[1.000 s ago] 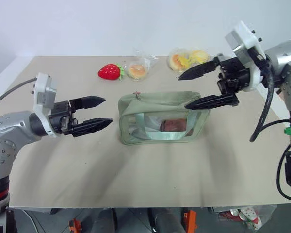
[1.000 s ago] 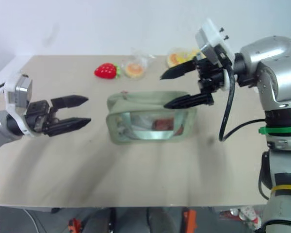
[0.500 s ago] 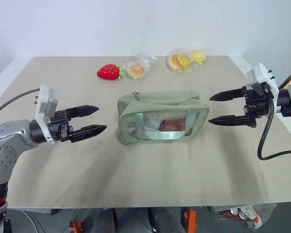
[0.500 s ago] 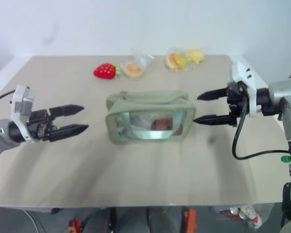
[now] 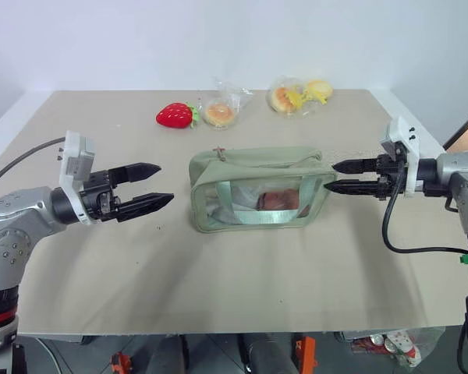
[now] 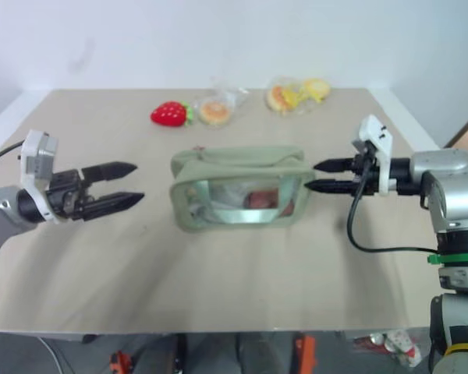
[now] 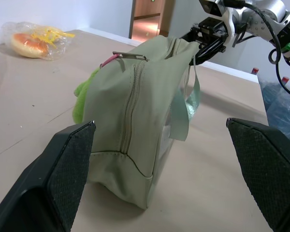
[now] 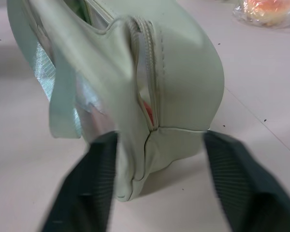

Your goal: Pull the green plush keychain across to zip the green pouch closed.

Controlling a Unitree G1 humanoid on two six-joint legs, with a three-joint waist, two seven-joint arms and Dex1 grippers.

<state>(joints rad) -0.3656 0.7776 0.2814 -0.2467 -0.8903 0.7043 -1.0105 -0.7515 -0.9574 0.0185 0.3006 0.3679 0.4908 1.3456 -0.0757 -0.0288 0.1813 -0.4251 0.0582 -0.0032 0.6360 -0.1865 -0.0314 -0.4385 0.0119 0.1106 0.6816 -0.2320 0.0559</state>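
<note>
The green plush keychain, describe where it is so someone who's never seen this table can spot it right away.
Find the green pouch, the big boxy bag mid-table. At its end facing the left gripper, on the far side, the green plush keychain hangs by the zipper pull. It is fuzzy, bright lime, unlike the pale pouch and the red strawberry.

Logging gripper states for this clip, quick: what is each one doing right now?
Left gripper: open, holding nothing, beside the pale sage-green fabric pouch.
Right gripper: partly open at the pouch's end; grip cannot be told.
</note>
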